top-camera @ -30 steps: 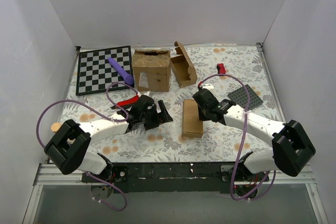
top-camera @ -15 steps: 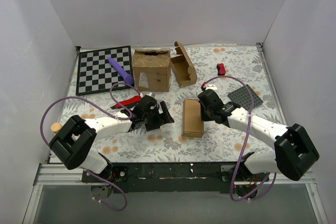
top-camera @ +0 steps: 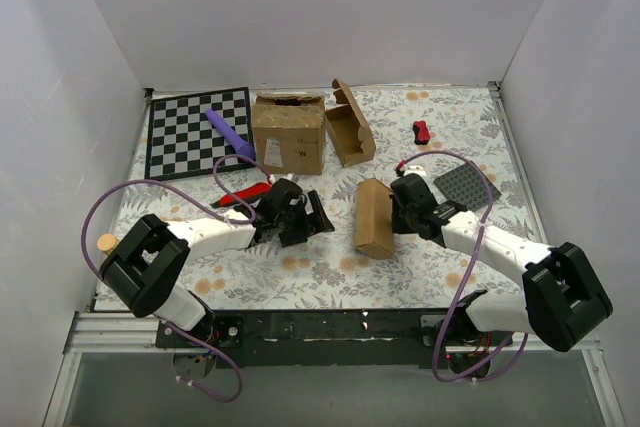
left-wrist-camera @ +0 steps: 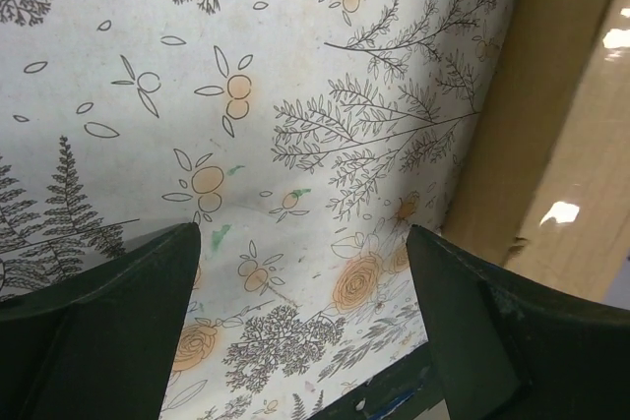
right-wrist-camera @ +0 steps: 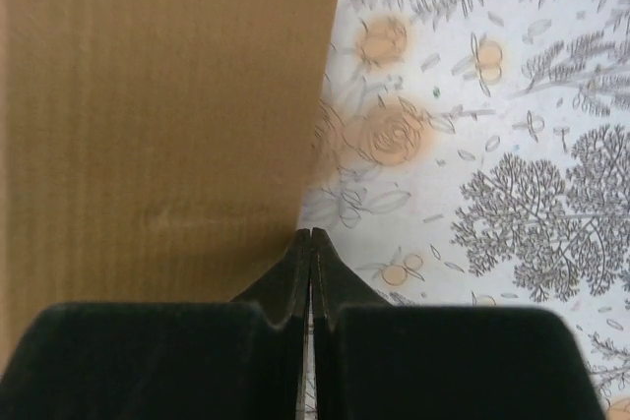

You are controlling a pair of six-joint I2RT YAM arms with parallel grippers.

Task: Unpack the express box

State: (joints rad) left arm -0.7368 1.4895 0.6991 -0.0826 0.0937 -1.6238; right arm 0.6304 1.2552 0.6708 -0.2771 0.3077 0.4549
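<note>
Express box (top-camera: 374, 217) was tipped up off the floral cloth (top-camera: 330, 272) near the front middle of the table. Its L long side was raised and it stood on or near its R long edge, with the broad face slanted. One second earlier it lay flat in about the same spot, and half a second earlier it still looked flat or nearly so.

R gripper (top-camera: 398, 215) was clenched, fingertips pressed together with nothing between them (wrist view: (right-wrist-camera: 311, 238)). It sat right at the box's R side; contact looked likely but couldn't be confirmed. Vs. earlier, the R gripper had shifted only slightly, still near mid-length on the box's R side. Judgement: it levered or shoved the box up as a closed wedge, not by a grasp.

L gripper (top-camera: 318, 219) was released, jaws wide apart (wrist view: (left-wrist-camera: 303, 233)). Cardboard filled the R part of its view, so it faced the box but was still apart from it. It had crept a little toward the box since the earlier frames.

Meaning for the task: lid not open yet and nothing taken out. The box was only being re-posed, prob. so the L jaws could take an edge or reach the flap. Big carton (top-camera: 288, 134) and open mailer (top-camera: 350, 137) at the back were unmoved.
</note>
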